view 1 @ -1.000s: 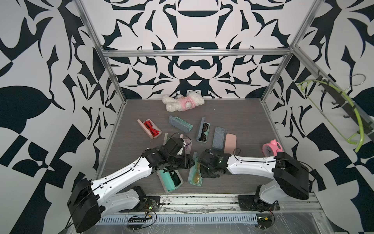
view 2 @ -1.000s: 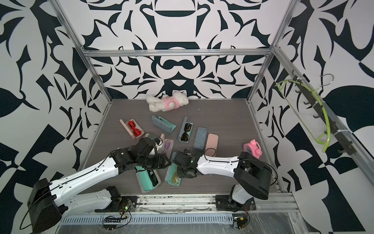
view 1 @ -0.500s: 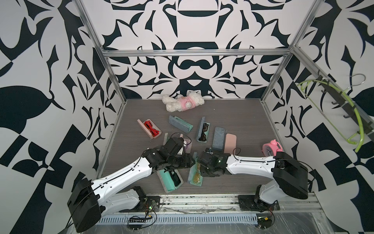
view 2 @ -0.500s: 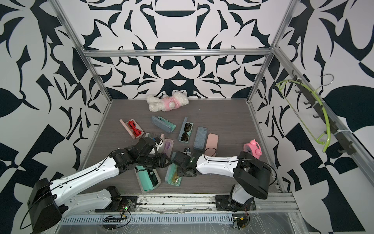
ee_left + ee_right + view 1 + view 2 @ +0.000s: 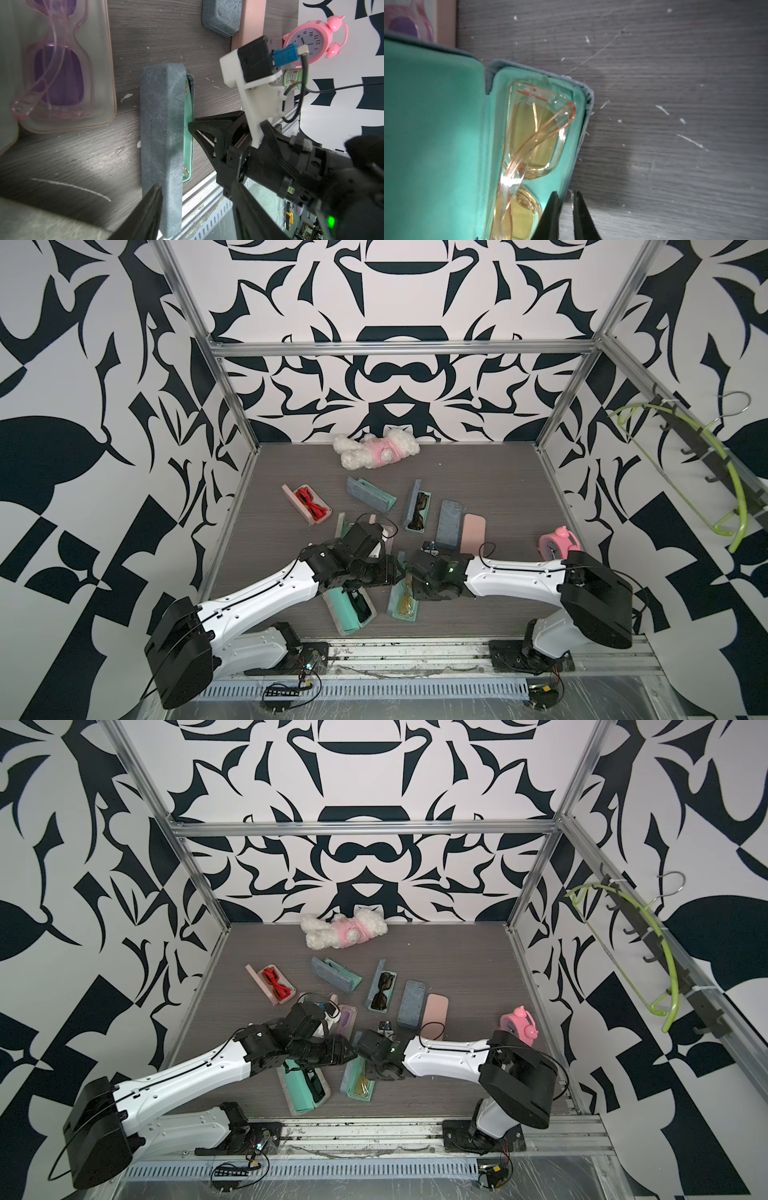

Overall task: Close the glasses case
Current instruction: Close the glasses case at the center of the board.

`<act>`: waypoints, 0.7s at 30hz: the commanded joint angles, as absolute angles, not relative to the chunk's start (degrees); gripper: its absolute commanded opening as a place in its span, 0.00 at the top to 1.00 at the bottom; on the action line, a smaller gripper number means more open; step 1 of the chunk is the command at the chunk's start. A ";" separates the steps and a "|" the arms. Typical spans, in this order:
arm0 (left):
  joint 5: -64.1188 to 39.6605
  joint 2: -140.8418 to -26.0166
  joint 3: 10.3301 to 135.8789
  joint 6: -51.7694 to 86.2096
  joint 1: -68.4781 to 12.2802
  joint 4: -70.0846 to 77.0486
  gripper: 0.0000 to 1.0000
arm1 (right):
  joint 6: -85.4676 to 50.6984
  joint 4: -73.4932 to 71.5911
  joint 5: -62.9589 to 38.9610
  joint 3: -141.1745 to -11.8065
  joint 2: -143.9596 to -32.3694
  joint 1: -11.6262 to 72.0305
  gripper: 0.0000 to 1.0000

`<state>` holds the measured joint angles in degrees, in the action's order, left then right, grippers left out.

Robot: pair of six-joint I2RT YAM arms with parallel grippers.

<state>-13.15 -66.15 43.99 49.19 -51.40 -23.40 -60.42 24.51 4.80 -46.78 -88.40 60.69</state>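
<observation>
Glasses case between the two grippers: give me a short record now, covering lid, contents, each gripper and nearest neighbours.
case: glasses case, blue-grey outside, teal lining
lid: up on its hinge, base uncovered, not closed
contents: yellow-lens glasses, folded, lying in the base
left gripper: jaws apart, one finger against the lid's outer face
right gripper: jaws narrow, astride the base's front rim, one finger inside and one outside
neighbours: pink case holding purple-lens glasses; open teal case under the left arm
</observation>
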 commanded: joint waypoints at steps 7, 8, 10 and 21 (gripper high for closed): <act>-14.06 -66.62 43.35 49.57 -51.86 -22.06 0.43 | -57.64 25.68 6.05 -46.32 -86.01 57.58 0.87; -14.22 -66.71 43.37 49.69 -51.96 -21.75 0.43 | -57.29 25.71 6.02 -46.23 -85.95 57.33 0.87; -14.40 -66.95 43.33 49.89 -52.11 -21.31 0.44 | -56.66 25.96 6.06 -46.23 -85.61 56.89 0.88; -14.75 -69.47 43.45 50.65 -54.14 -20.00 0.45 | -55.37 25.11 5.15 -44.92 -83.95 55.44 0.89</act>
